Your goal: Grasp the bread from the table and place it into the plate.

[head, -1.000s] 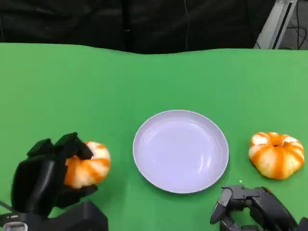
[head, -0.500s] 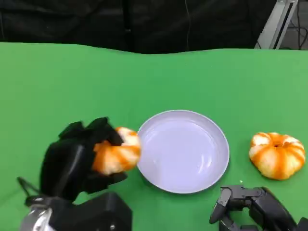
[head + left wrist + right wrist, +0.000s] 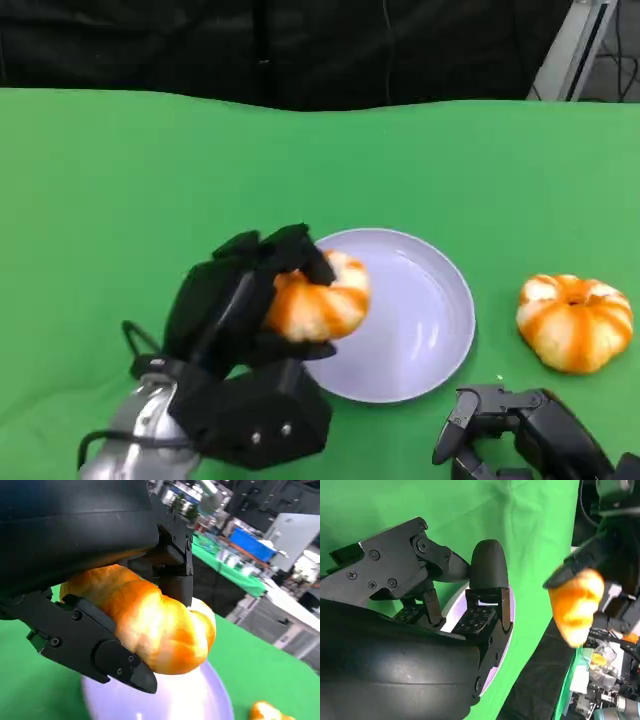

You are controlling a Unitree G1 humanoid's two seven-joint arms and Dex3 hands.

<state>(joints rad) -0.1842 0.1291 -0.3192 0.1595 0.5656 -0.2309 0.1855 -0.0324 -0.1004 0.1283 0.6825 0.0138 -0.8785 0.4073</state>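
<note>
My left hand [image 3: 240, 305] grips an orange-and-white bread roll [image 3: 320, 298] and holds it in the air over the left rim of the pale lilac plate [image 3: 420, 325]. In the left wrist view the roll [image 3: 150, 625] sits between the black fingers [image 3: 95, 645], with the plate [image 3: 165, 702] below it. A second roll [image 3: 574, 320] lies on the green cloth right of the plate. My right hand [image 3: 520, 435] rests low at the near right, holding nothing, its fingers [image 3: 487, 580] closed. The right wrist view catches the held roll [image 3: 575, 605] across the plate [image 3: 489, 674].
The table is covered in green cloth [image 3: 150, 180], ending at a dark backdrop at the far edge. A metal frame leg [image 3: 575, 45] stands at the far right corner. The second roll [image 3: 265, 711] lies just ahead of my right hand.
My left hand has lifted the roll off the cloth and carried it right, from the near left of the table to above the plate's left rim. The right hand has stayed put.
</note>
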